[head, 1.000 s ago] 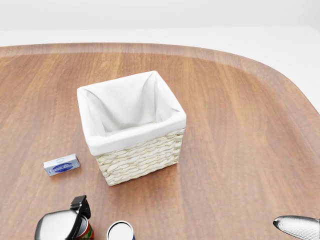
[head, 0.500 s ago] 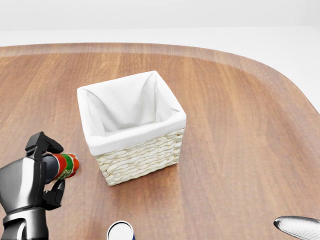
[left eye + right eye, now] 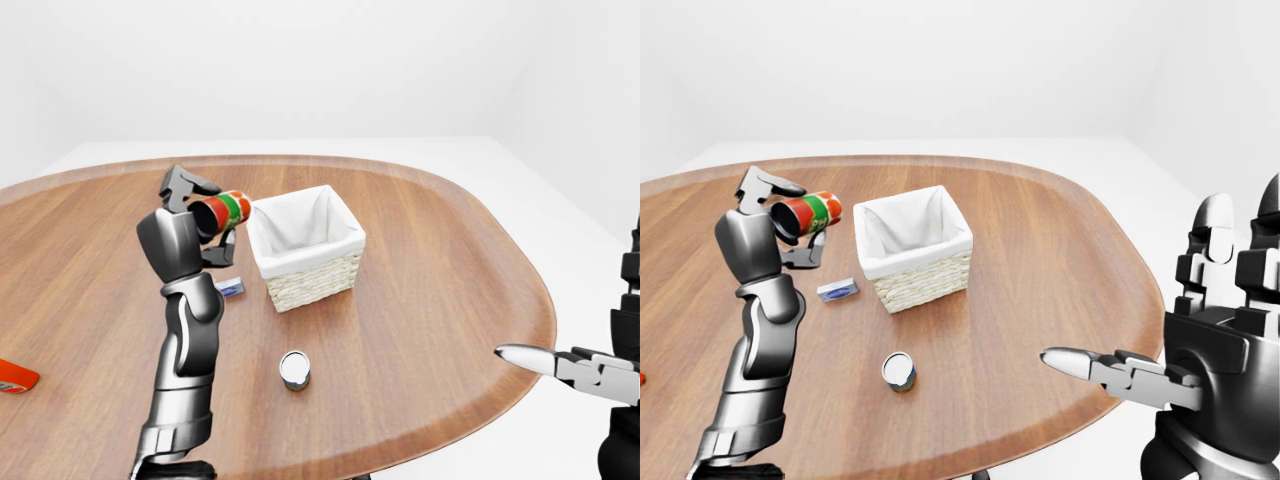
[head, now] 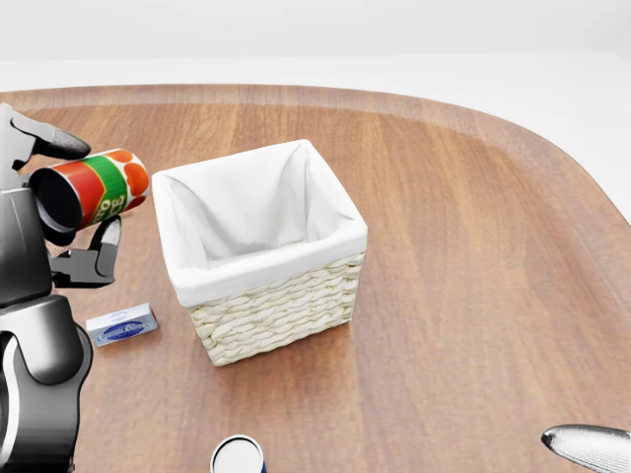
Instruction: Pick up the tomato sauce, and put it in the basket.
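Tomato sauce (image 4: 97, 190): clamped sideways in my left robot hand (image 4: 59, 222), raised beside basket (image 4: 258, 251); wooden table (image 4: 473, 256), white room.

The left hand (image 4: 69, 212) rose toward 12 o'clock in the head view, carrying the tomato sauce (image 4: 91, 189) up from the table's lower edge to beside the basket (image 4: 258, 251) rim, uncovering the small blue box (image 4: 121, 324).

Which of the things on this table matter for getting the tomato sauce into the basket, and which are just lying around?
Job: tomato sauce can, gripped on its side by the left hand; basket, white-lined.

Lying about: small blue box; upright can; red-orange thing at the left-eye view's left edge; idle right hand.
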### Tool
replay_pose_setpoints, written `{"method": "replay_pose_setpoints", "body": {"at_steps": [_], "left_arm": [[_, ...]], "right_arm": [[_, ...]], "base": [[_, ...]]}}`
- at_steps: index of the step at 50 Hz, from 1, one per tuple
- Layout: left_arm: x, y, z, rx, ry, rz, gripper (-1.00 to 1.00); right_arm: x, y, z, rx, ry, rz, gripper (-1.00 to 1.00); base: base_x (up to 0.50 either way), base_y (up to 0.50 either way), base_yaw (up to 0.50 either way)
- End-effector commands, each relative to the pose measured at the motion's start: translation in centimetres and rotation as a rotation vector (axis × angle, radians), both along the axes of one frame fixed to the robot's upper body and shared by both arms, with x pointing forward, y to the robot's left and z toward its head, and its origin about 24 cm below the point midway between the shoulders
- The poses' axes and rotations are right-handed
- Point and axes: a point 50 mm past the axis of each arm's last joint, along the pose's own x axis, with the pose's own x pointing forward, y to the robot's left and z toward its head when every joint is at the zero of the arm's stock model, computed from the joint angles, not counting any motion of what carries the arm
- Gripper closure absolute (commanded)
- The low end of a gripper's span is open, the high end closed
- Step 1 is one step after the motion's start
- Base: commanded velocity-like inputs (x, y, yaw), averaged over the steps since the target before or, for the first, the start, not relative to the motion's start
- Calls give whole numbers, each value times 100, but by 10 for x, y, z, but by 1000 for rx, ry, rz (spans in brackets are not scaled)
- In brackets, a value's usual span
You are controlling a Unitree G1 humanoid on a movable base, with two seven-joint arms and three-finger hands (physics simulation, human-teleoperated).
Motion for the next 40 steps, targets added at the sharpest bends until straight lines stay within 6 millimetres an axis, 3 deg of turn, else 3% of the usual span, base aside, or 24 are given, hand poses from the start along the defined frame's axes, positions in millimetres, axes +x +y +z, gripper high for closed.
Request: {"method": "replay_pose_setpoints", "body": {"at_steps": [1, 7, 12, 20, 32, 36, 38, 39, 40], "left_arm": [[38, -24, 75, 30, -136, -44, 100], [65, -35, 95, 126, -132, 3, 100], [104, -48, 104, 247, 4, -9, 100], [124, -67, 123, 353, 92, -20, 100], [131, -94, 105, 649, 199, -34, 100], [134, -100, 101, 507, 343, -167, 100], [133, -103, 99, 630, 297, -114, 100], [135, -105, 90, 556, 387, -172, 100], [134, -106, 87, 623, 362, -132, 100]], "right_arm": [[-1, -1, 0, 5, 3, 1, -100], [0, -1, 0, 8, 3, 1, -100], [-1, -1, -1, 8, 8, -1, -100], [-1, -2, -1, 12, 10, -1, -100], [-2, -3, -1, 17, 9, -2, -100], [-1, -2, 0, 14, 3, -1, -100], [-2, -3, 0, 16, 7, -2, -100], [-3, -4, -1, 19, 10, -5, -100], [-3, -5, -1, 21, 13, -5, -100]], "base": [[0, 0, 0], [0, 0, 0], [0, 0, 0], [0, 0, 0], [0, 0, 0], [0, 0, 0], [0, 0, 0], [0, 0, 0], [0, 0, 0]]}}
